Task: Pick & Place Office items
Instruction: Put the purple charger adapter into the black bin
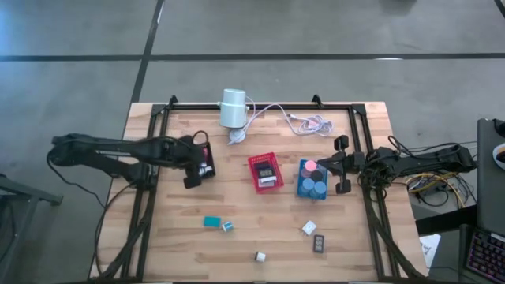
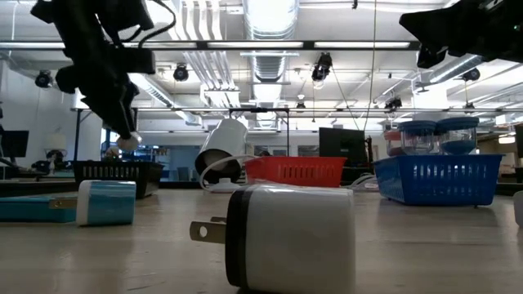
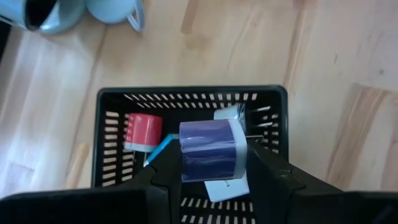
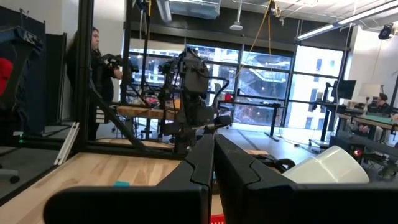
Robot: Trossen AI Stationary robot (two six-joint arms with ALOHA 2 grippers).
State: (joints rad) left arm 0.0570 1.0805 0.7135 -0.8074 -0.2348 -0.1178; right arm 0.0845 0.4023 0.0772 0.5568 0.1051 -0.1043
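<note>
Over the black tray [image 3: 112, 143] at nine o'clock on the tabletop [image 1: 260, 229], we hold a purple-wrapped charger block [image 3: 208, 149] pinched in our left gripper [image 3: 208, 180], ready to drop in, while our right gripper [image 1: 342, 164], fingers closed and empty, waits at three o'clock.

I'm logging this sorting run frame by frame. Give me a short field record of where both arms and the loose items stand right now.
left gripper: over the black tray, fingers shut on a purple and white charger block
right gripper: by the blue tray, fingers shut, holding nothing
black tray contents: a red and white piece and a white piece, partly hidden
red tray: centre of the table
loose items: teal block, white charger and other small pieces at the table's front
</note>
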